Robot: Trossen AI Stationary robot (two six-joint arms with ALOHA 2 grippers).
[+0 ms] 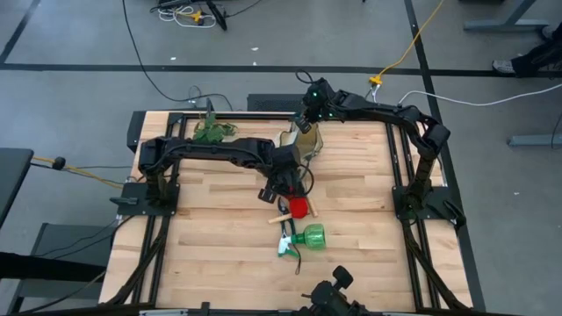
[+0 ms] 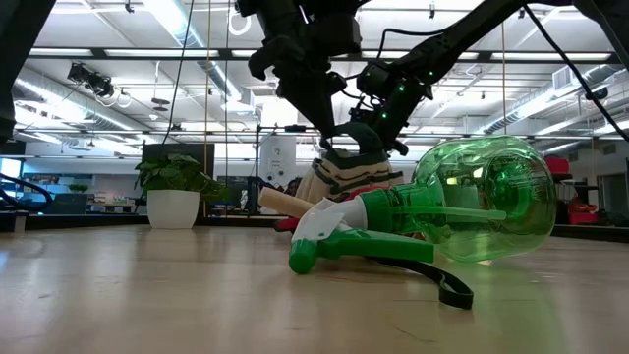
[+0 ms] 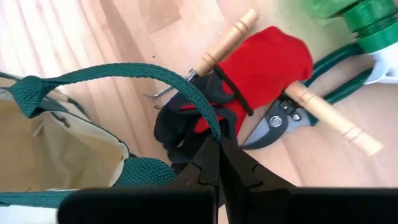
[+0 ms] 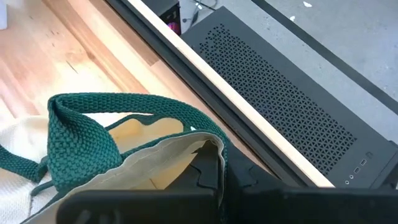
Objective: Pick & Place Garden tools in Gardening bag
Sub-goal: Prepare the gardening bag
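We find the table [image 1: 211,254] with both arms meeting just above the centre of the high view, over the bag [image 1: 305,146], which stands there with its mouth upward. The likely reason for this arrangement is plain: each arm holds one side of the bag so that it stays spread while tools go in. The right gripper [image 4: 214,163] reaches in from the upper right of the high view and is clamped shut on the bag's beige rim beside a green loop handle [image 4: 93,134], at the table's far edge. The left gripper [image 3: 219,163] comes from the left of that view and is closed on the other green strap [image 3: 124,73], which bows in a slack curve over the tools. None of the tools is in the bag yet, as far as we can judge. Near the centre of the high view lies the spray bottle [image 1: 309,237] on its side, trigger toward the left. Just above it rests the hand tool [image 3: 323,115] with its wooden handle, and across it the red and black gloves [image 3: 261,68]. The shears [image 3: 277,124] lie beneath the handle. The potted plant [image 1: 211,132] stands upper left, well apart.
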